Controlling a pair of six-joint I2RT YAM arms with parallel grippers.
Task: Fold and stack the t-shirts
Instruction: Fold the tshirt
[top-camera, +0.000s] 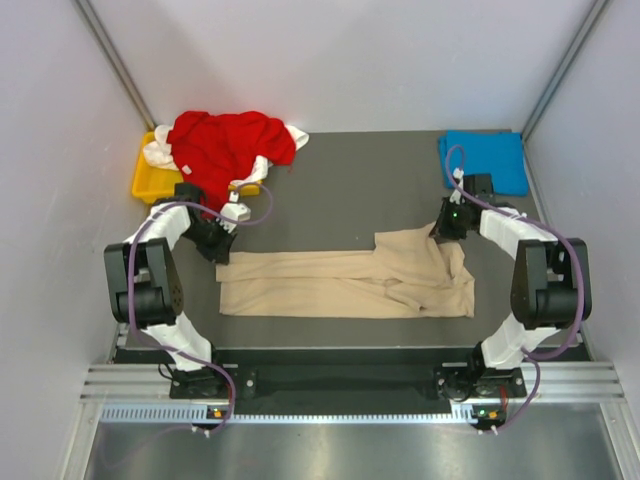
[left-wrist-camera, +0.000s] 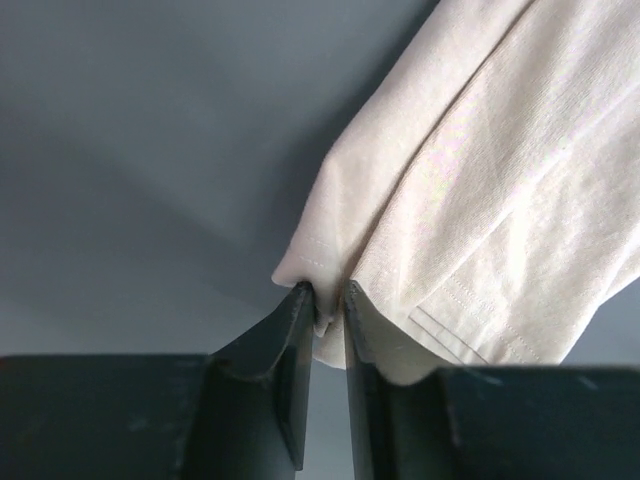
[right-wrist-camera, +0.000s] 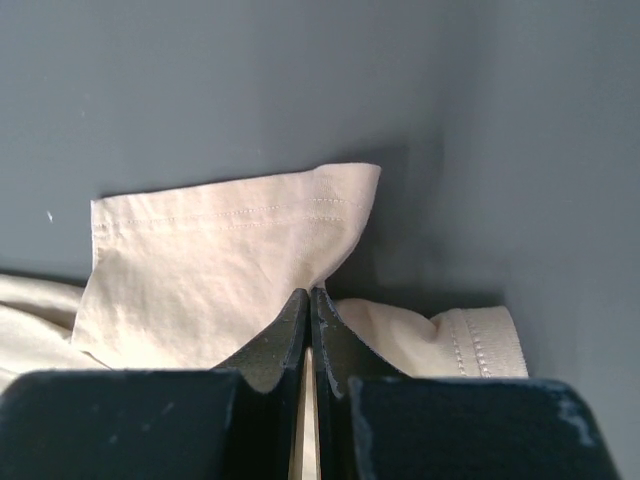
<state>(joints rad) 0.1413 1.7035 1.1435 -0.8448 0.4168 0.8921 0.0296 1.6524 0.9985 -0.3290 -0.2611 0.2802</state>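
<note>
**Right gripper pinches the beige shirt, mid-fold**

Left gripper (left-wrist-camera: 326, 300) is slightly open around a hem corner of the beige t-shirt (left-wrist-camera: 480, 200), with cloth bunched between the jaws. Right gripper (right-wrist-camera: 310, 296) is pinched tight on the same shirt, and a stitched sleeve cuff stands up behind its fingers. Likely reason: one gripper at each end of the far edge, so the strip can be folded over or pulled flat in one move.

The beige shirt lies as a long, narrowed strip near the bench's near edge, running left to right. Its right end is wider and rumpled.

Blue t-shirt (top-camera: 487, 160) lies folded flat in the far right corner, probably the base of the stack. Red t-shirt (top-camera: 225, 145) is heaped in the far left corner over the yellow tray (top-camera: 145, 183). White t-shirt (top-camera: 158, 153) pokes out from under the red one. These two look like the waiting pile.

Counts:
- Grippers: 2, 1 holding.
- T-shirts: 4 (beige 1, blue 1, red 1, white 1). The white is mostly hidden, so it is taken as one.
- Tray: 1.
- Progress: folded 1, in hand 1, unfolded 2.
</note>
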